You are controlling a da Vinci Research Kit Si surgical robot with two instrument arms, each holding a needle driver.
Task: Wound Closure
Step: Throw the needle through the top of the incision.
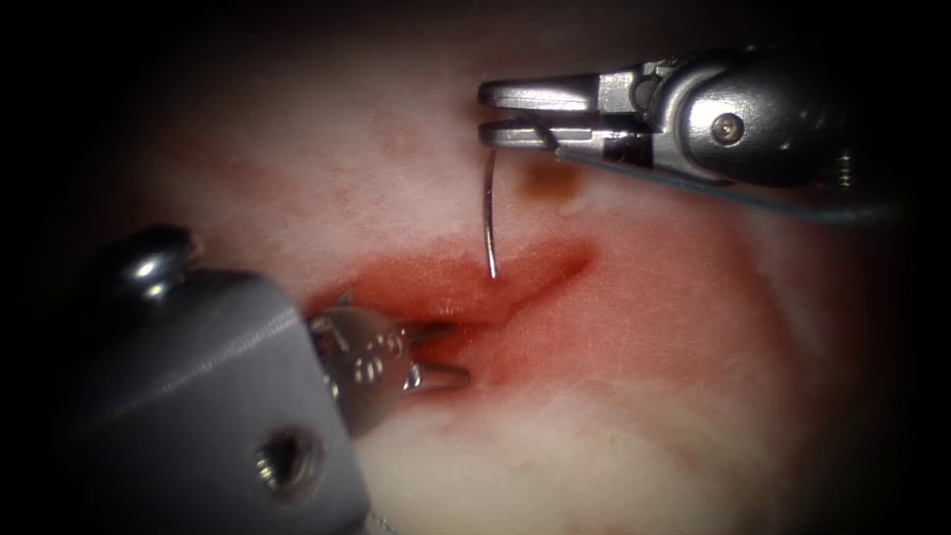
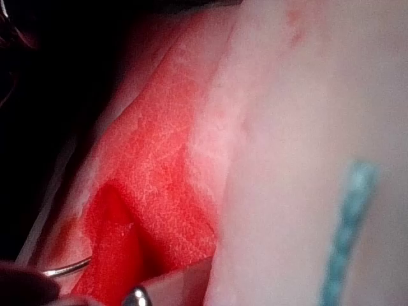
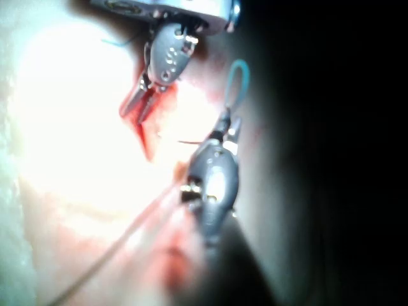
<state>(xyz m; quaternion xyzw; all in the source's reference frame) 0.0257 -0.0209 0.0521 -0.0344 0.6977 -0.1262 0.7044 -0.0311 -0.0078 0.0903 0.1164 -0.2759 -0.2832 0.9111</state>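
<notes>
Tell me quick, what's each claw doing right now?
Left tool: open, holding nothing, at the cut.
Right tool: shut on the needle, tip at the cut.

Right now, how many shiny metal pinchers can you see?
2. The right tool is above the cut, holding the needle near its back end, tip not in tissue. The left tool is open at the cut, holding nothing.

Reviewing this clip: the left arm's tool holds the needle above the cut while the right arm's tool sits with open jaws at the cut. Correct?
Tools swapped. In the endoscope view the right tool holds the needle near its rear end, tip hanging just above the cut, not in the tissue. The left tool holds nothing, jaws open at the cut.
</notes>
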